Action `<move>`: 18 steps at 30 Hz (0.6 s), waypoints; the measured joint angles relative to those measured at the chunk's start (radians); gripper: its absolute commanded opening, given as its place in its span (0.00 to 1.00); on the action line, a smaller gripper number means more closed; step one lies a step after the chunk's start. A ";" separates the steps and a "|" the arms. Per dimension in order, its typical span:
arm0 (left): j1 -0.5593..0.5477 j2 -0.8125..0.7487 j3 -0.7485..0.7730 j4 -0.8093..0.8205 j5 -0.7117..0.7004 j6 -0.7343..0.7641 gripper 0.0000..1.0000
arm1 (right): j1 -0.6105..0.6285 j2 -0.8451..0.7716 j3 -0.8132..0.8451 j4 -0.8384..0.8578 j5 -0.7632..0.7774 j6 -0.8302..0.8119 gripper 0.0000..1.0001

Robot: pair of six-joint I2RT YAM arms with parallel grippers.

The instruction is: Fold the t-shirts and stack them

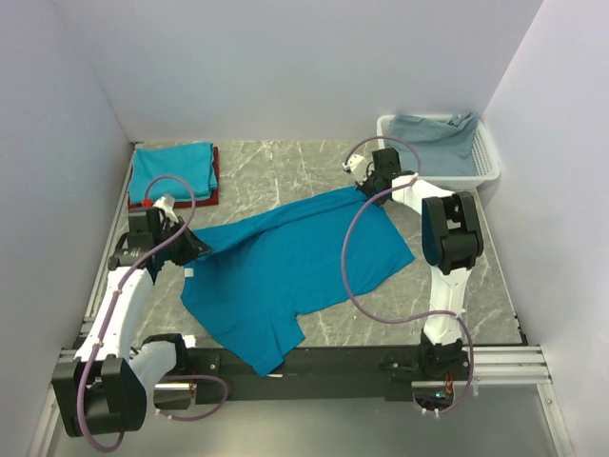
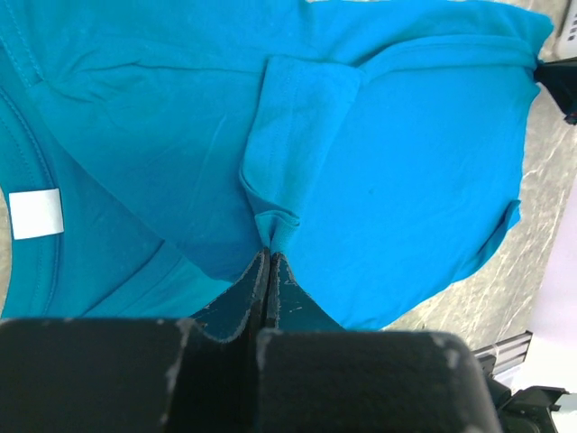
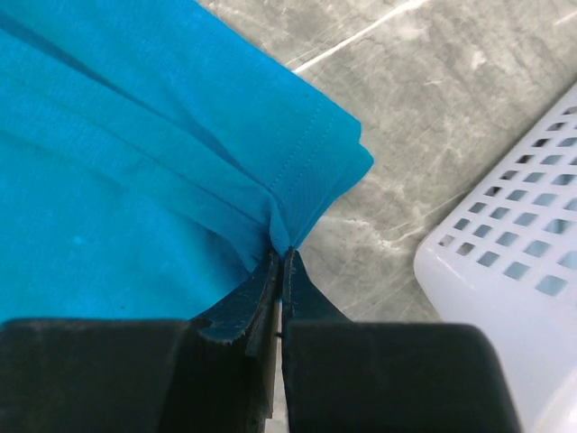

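The left pincer [image 2: 269,257] is clenched on a bunched fold of the teal t-shirt [image 1: 295,262], with the white neck label [image 2: 36,214] just off to its side. The right pincer [image 3: 284,253] is nipped shut on a stitched hem corner, and the white lattice basket [image 1: 481,157] stands close beyond it. The cloth runs taut from one pincer to the other, while the rest of the shirt lies spread on the bench [image 1: 285,167] on the side toward the arm bases.

To my eye this is a lengthwise fold in hand. Next, both pincers need to carry that edge across together, level and still taut, lay it on the body and let go. Behind the left pincer a folded teal shirt [image 1: 171,171] waits on a dark red mat [image 1: 215,176].
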 measured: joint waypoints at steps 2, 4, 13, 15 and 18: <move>0.000 -0.019 0.000 -0.004 -0.003 -0.004 0.01 | 0.000 -0.006 -0.005 0.010 0.002 0.003 0.00; 0.000 -0.035 0.000 -0.004 -0.008 -0.011 0.00 | 0.000 -0.015 -0.014 0.027 0.005 0.010 0.00; 0.000 -0.054 -0.014 -0.006 -0.018 -0.026 0.00 | 0.000 -0.044 -0.032 0.082 0.008 0.033 0.00; 0.000 -0.054 -0.017 -0.017 -0.019 -0.027 0.00 | 0.000 -0.050 -0.039 0.090 0.008 0.034 0.00; 0.000 -0.054 -0.017 -0.025 -0.024 -0.027 0.01 | 0.000 -0.061 -0.057 0.097 0.008 0.033 0.00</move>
